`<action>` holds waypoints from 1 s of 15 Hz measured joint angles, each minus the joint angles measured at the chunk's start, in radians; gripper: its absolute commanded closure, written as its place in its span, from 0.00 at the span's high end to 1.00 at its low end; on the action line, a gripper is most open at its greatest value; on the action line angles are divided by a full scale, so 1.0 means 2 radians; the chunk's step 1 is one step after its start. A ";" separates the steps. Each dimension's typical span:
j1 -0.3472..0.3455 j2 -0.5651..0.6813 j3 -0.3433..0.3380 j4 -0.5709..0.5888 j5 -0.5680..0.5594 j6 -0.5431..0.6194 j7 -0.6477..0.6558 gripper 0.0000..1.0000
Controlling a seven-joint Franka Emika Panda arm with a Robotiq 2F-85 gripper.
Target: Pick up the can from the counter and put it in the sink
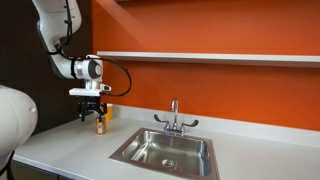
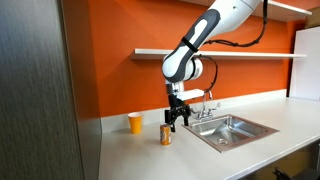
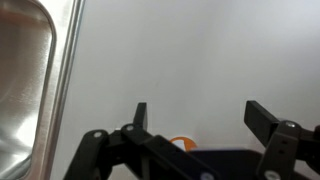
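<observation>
The small orange-brown can (image 2: 167,134) stands upright on the light grey counter (image 2: 150,155), left of the sink (image 2: 232,129) in that exterior view. It also shows in an exterior view (image 1: 99,125). My gripper (image 2: 177,121) hangs open just above and beside the can, apart from it; it shows in an exterior view (image 1: 91,109) too. In the wrist view the two fingers are spread wide (image 3: 195,115) with nothing between them. Only a sliver of the can's orange top (image 3: 183,144) peeks out behind the gripper body. The sink rim (image 3: 62,70) lies at the left.
A yellow cup (image 2: 135,123) stands by the orange wall, left of the can. A chrome faucet (image 1: 174,118) rises at the sink's rear rim. A shelf (image 1: 200,56) runs along the wall above. A dark panel (image 2: 40,90) borders the counter's end.
</observation>
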 measured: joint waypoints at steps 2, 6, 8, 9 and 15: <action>0.000 0.013 0.000 0.011 -0.002 0.005 -0.001 1.00; 0.000 0.039 -0.002 0.038 -0.010 0.010 -0.001 1.00; 0.000 0.051 -0.003 0.050 -0.014 0.011 -0.001 1.00; 0.000 0.057 -0.004 0.056 -0.017 0.011 -0.001 1.00; -0.001 0.084 -0.006 0.084 -0.021 0.012 -0.009 1.00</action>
